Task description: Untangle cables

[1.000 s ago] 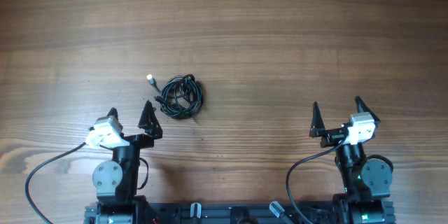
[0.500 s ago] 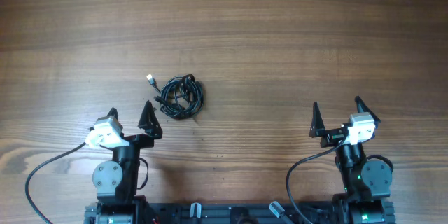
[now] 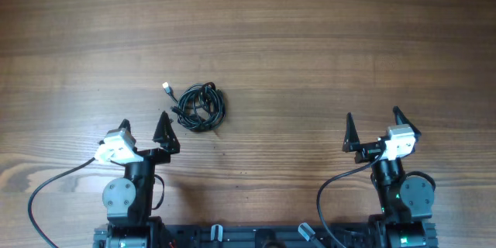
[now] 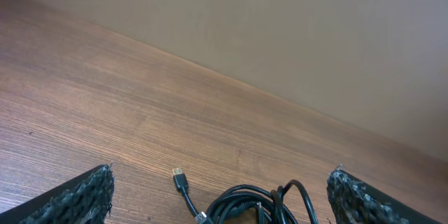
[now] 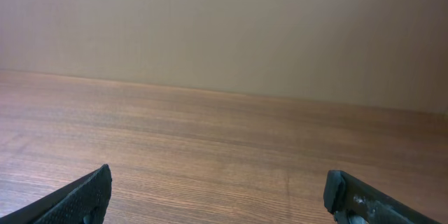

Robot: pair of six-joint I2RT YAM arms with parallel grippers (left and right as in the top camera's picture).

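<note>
The cables (image 3: 199, 108) lie as one small black tangle on the wooden table (image 3: 310, 54), left of centre, with a whitish plug tip (image 3: 166, 87) sticking out to the upper left. My left gripper (image 3: 144, 126) stands open just below and left of the tangle, touching nothing. In the left wrist view the cables (image 4: 266, 204) sit low between the two fingertips (image 4: 84, 197), a gold-tipped plug (image 4: 179, 176) pointing away. My right gripper (image 3: 373, 122) is open far to the right, with only bare wood between its fingers (image 5: 80, 197).
Thick black wires (image 3: 54, 182) loop from each arm base along the near edge. A plain beige wall (image 5: 224, 28) rises behind the far edge of the table (image 5: 224, 133).
</note>
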